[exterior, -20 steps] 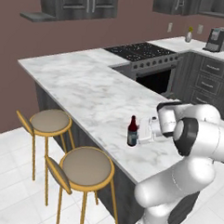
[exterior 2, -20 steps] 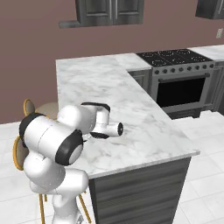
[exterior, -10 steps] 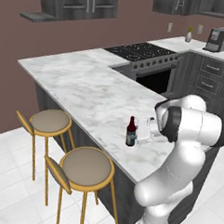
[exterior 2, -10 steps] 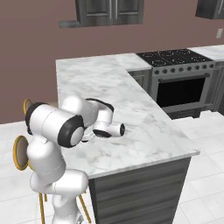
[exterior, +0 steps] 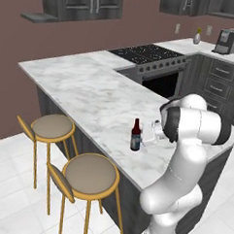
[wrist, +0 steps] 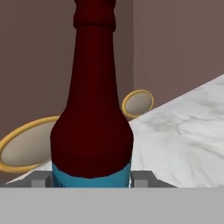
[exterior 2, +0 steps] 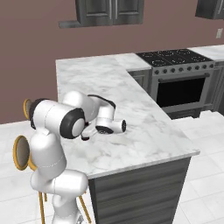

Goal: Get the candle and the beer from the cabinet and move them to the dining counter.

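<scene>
Beer (exterior: 136,135) stands upright on the counter (exterior: 86,90), near the front edge above the stools, with its base resting on the marble. In the left base view the gripper (exterior: 148,136) sits just beside the bottle on its right, at the level of the lower body, with the arm bent down toward it from the right.

In the hand view the bottle (wrist: 92,109) stands directly ahead of the gripper (wrist: 91,180), centred between the two finger tips (wrist: 40,179). One tip shows at each side of the bottle's lower body, level with the blue band of the label (the label reads blue in this view, although the bottle itself is dark red-brown). The tips lie close against the glass on both sides. Whether they press on it or stand slightly off it cannot be told from the pictures, so the state of the gripper is not settled: it brackets the bottle, partly closed.

In the right base view the robot's own forearm covers most of the bottle; only a small dark part (exterior 2: 85,138) shows under the wrist.

Two round stools with yellow legs (exterior: 90,173) stand on the floor in front of the counter, below the bottle. Their backrests also appear behind the bottle in the hand view.
</scene>
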